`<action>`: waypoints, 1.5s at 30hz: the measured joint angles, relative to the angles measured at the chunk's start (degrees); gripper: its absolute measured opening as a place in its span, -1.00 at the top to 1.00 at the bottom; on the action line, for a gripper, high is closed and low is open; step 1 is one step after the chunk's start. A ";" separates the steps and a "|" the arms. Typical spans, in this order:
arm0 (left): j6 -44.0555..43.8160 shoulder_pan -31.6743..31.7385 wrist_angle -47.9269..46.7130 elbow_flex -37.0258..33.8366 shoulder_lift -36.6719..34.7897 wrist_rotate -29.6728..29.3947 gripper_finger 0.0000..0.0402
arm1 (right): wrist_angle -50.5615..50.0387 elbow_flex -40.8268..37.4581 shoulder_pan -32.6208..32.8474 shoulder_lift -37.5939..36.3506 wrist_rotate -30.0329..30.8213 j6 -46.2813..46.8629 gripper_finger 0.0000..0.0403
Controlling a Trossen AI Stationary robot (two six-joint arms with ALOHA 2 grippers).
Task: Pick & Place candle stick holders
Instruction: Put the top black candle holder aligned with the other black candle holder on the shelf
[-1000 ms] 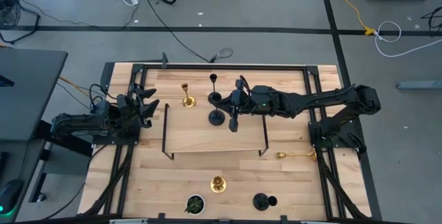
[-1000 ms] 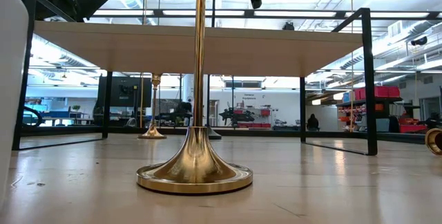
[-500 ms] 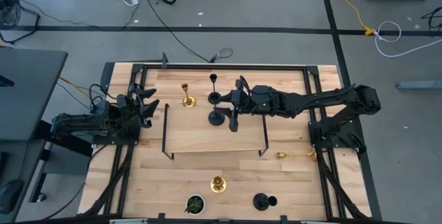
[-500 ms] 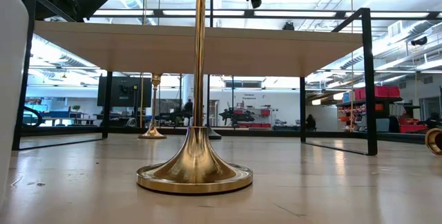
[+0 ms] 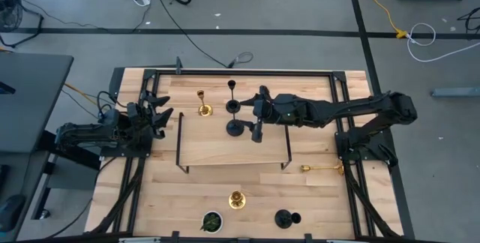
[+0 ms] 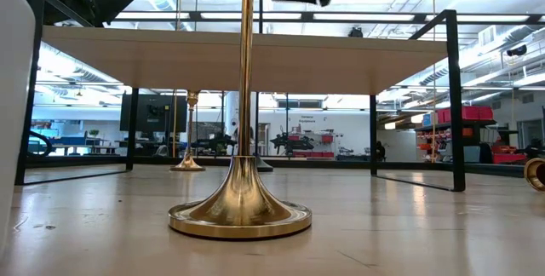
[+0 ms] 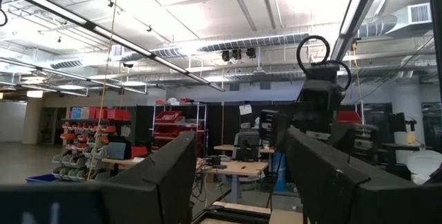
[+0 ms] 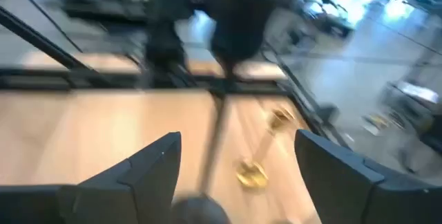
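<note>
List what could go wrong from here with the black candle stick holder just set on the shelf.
1. The right claw, open, sits right beside the black candle stick holder on the raised shelf; a sideways pull-out could tip it on its thin stem.
2. A second black holder stands close behind, so a fall could knock it too.
3. The gold holder lies on its side near the table edge and might roll.

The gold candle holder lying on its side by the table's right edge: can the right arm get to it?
Probably yes. The tipped gold holder lies in the open beside the right arm's base, nothing on it. The right gripper, open, is over the raised shelf, so the arm would have to fold back.
</note>
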 joint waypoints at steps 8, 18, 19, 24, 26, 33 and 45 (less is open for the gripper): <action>0.01 0.00 -0.03 -0.01 0.01 -0.01 -0.11 | -10.24 0.00 -0.44 -3.71 7.51 -0.08 -0.37; 0.00 0.00 -0.15 0.00 0.02 -0.02 -0.11 | -17.73 -0.06 -8.44 -3.48 12.27 1.18 -0.33; 0.00 -0.01 -0.13 0.00 0.02 -0.02 -0.11 | -17.42 -0.24 -9.76 -3.48 12.15 1.17 -0.33; 0.02 0.01 -0.16 -0.02 0.00 -0.02 -0.11 | -13.40 -3.27 -16.77 -3.48 5.15 0.87 -0.33; 0.01 0.00 -0.17 0.00 0.00 -0.02 -0.11 | -9.52 -5.50 -19.33 -3.48 1.26 0.70 -0.33; 0.02 0.01 -0.17 0.00 0.02 -0.02 -0.11 | 6.76 -14.46 -24.93 -3.48 -9.92 1.11 -0.33; 0.04 0.00 -0.17 -0.01 0.02 -0.14 -0.11 | 30.20 -25.07 -26.61 -2.08 -13.30 1.56 -0.33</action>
